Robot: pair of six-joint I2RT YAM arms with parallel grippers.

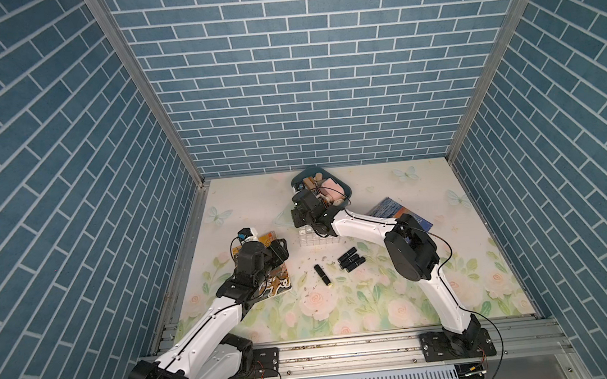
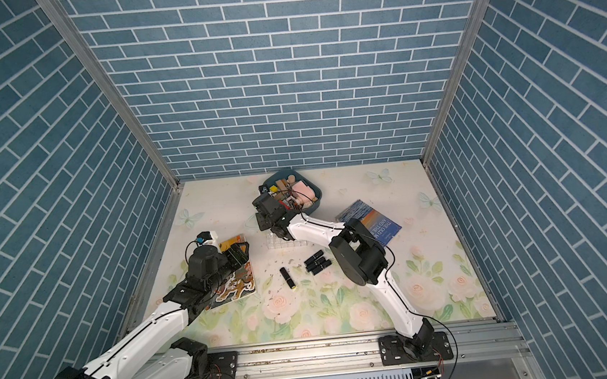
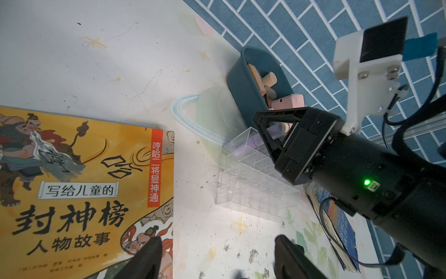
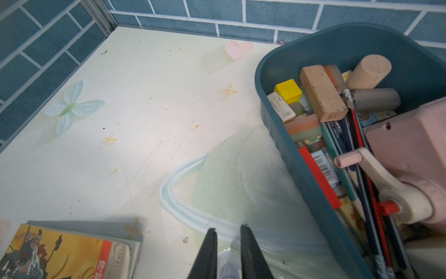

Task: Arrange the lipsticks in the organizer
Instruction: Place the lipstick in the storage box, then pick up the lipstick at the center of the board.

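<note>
1. Black lipstick with gold end (image 1: pixel 322 274): lies flat on the floral tabletop (image 1: pixel 379 303), alone, nearest the arm bases, well apart from the organizer
2. Three short black lipsticks (image 1: pixel 351 259): lie side by side, touching, just beyond item 1 and short of the organizer. Judged light, rigid, glossy and round, so apt to roll or slip; best taken across the barrel near mid-length, one at a time from the outside of the cluster
3. Left gripper (image 3: pixel 217 242): jaws wide apart, empty, hovering above the edge of an orange picture book (image 3: pixel 72 181)
4. Organizer (image 3: pixel 253 190): clear acrylic grid of square cells, standing between the loose tubes and the tray. All cells seen are empty but one. Judged light and brittle, likely to slide if a tube is pushed in off-centre
5. Pale lilac lipstick (image 3: pixel 243 146): tilted, its lower end appears to sit in a corner cell on the tray side; its upper part is clamped
6. Right gripper (image 4: pixel 228 228): jaws narrow, closed on the lilac lipstick above that corner cell
7. Blue-grey tray (image 3: pixel 241 96): just behind the organizer, full of blocks and pencils; not a target
8. Blue book (image 2: pixel 380 225): flat, off to the right side, untouched
</note>
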